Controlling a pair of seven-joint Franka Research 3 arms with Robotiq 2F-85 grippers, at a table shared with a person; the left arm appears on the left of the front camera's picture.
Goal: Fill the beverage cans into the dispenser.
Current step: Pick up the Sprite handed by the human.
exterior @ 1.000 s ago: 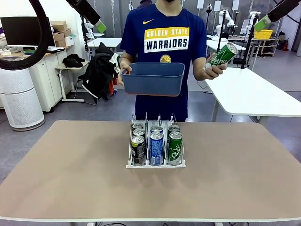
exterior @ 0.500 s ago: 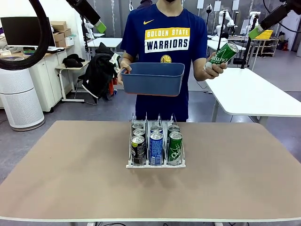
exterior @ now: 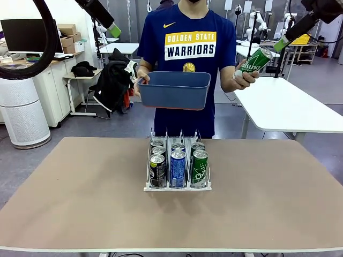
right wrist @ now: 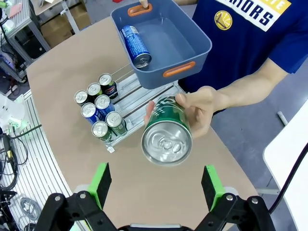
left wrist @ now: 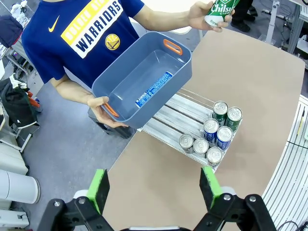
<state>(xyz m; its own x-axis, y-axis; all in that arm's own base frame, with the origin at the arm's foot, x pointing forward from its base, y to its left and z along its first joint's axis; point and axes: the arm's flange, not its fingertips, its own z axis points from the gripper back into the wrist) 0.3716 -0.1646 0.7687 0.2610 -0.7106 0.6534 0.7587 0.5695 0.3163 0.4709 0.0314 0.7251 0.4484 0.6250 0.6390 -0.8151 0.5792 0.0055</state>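
Observation:
The dispenser (exterior: 177,188) stands mid-table with black, blue and green beverage cans (exterior: 178,167) in its three lanes; it also shows from above as the dispenser (left wrist: 169,123) and the dispenser (right wrist: 140,99). A person holds a green can (exterior: 253,62) up in one hand. In the right wrist view this green can (right wrist: 167,133) points its top at my open right gripper (right wrist: 156,186), a short way off. High at the top right is the right gripper (exterior: 281,43), just beside the can. My left gripper (left wrist: 155,187) is open and empty, high at the left gripper (exterior: 113,30).
The person's other hand holds a blue-grey bin (exterior: 174,88) above the table's far edge, with one blue can (right wrist: 136,46) lying in it. Brown tabletop (exterior: 268,203) spreads bare on both sides of the rack. A white table (exterior: 284,101) stands behind at the right.
My right gripper has moved left and down towards the green can in the person's hand. The can rose slightly. The left arm, bin and rack stayed put.

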